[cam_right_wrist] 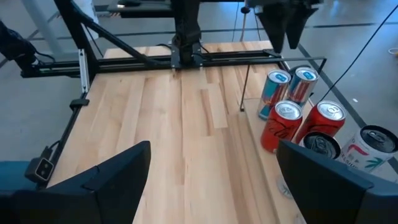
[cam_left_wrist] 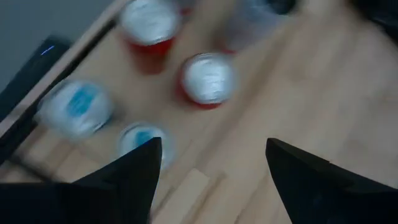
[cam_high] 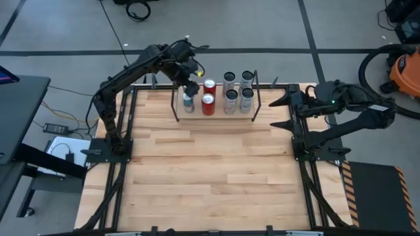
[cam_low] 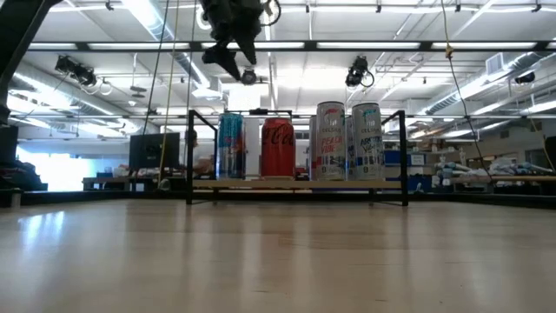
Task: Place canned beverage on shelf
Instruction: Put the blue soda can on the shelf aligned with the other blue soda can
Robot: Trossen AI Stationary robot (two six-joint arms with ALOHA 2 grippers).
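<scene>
While the left gripper (cam_low: 233, 59) hangs empty with fingers apart, the blue can (cam_low: 230, 146) stands upright directly beneath it on the shelf (cam_low: 295, 183); the right gripper (cam_high: 283, 111), open, waits at the counter's (cam_high: 210, 177) edge.

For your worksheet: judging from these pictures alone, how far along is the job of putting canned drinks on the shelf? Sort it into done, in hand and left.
Done: the shelf holds blue cans, two red cans and four white cans, all upright. In hand: nothing; the left gripper hangs above the blue cans, fingers apart and empty. Left: no can shows on the table; the right gripper waits open at the right edge.
</scene>
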